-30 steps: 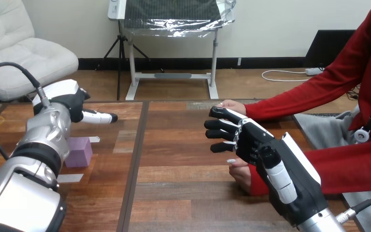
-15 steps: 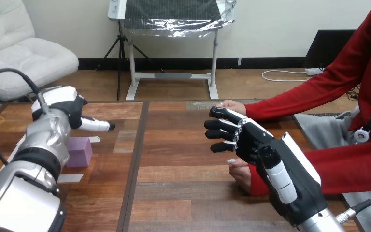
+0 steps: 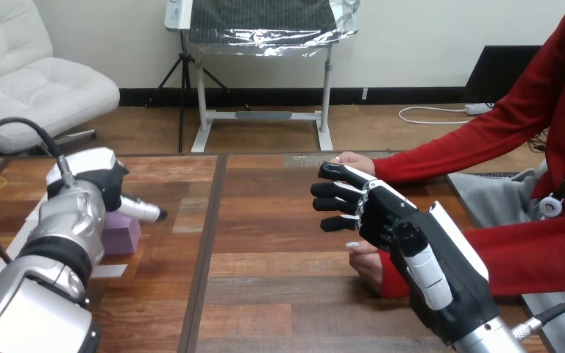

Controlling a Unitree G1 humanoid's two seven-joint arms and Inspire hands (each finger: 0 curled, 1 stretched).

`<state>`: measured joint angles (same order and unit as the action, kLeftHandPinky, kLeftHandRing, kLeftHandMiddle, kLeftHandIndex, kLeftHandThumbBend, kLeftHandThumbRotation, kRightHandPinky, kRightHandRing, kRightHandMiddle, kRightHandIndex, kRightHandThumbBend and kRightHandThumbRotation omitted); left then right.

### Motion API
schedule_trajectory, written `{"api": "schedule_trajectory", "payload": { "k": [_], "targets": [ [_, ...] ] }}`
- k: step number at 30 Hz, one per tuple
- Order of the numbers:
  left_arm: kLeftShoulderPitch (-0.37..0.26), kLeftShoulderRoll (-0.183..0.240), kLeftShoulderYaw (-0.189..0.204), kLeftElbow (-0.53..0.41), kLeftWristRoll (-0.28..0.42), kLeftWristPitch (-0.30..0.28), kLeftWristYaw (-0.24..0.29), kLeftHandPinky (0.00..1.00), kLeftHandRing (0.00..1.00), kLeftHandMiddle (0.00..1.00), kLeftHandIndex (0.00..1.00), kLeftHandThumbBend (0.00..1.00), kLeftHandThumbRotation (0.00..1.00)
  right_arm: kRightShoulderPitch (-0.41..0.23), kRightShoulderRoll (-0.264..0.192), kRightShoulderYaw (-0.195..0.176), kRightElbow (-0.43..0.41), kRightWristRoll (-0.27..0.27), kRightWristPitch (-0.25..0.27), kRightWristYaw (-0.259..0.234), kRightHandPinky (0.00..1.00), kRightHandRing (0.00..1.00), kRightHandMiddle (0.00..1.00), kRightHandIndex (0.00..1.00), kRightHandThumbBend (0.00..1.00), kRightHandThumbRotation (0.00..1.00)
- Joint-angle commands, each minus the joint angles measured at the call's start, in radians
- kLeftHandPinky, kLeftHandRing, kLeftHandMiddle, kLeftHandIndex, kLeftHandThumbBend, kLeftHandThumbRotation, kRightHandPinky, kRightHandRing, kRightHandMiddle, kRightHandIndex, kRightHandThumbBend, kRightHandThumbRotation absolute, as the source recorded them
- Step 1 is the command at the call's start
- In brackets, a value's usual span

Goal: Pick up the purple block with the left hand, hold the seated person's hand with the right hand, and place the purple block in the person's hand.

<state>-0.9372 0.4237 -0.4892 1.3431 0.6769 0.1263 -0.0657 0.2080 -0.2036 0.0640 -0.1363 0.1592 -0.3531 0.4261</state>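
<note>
The block [image 3: 123, 234] is pale purple, the table [image 3: 279, 283] brown plank-grained wood; the left hand [image 3: 107, 179] and right hand [image 3: 384, 215] are black with white shells.

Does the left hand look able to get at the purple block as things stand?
Probably yes. The left hand hovers just over the purple block, which lies on the table with nothing between them; the arm only hides part of it.

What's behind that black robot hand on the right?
The person's upper hand peeks out above the right hand; the person's lower hand shows beneath it. Their palms are covered, so contact cannot be judged.
</note>
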Motion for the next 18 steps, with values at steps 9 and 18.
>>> {"api": "schedule_trajectory", "payload": {
  "k": [9, 18],
  "targets": [
    [-0.03, 0.005, -0.039, -0.001, 0.032, 0.019, -0.04, 0.78, 0.88, 0.91, 0.9, 0.71, 0.51, -0.03, -0.008, -0.017, -0.042, 0.004, -0.016, -0.006, 0.73, 0.8, 0.82, 0.86, 0.91, 1.0],
    [-0.023, 0.005, -0.03, 0.0, 0.025, 0.029, -0.059, 0.73, 0.85, 0.9, 0.89, 0.73, 0.48, -0.031, -0.008, -0.015, -0.042, -0.005, -0.024, -0.008, 0.73, 0.8, 0.82, 0.86, 0.9, 1.0]
  ]
}}
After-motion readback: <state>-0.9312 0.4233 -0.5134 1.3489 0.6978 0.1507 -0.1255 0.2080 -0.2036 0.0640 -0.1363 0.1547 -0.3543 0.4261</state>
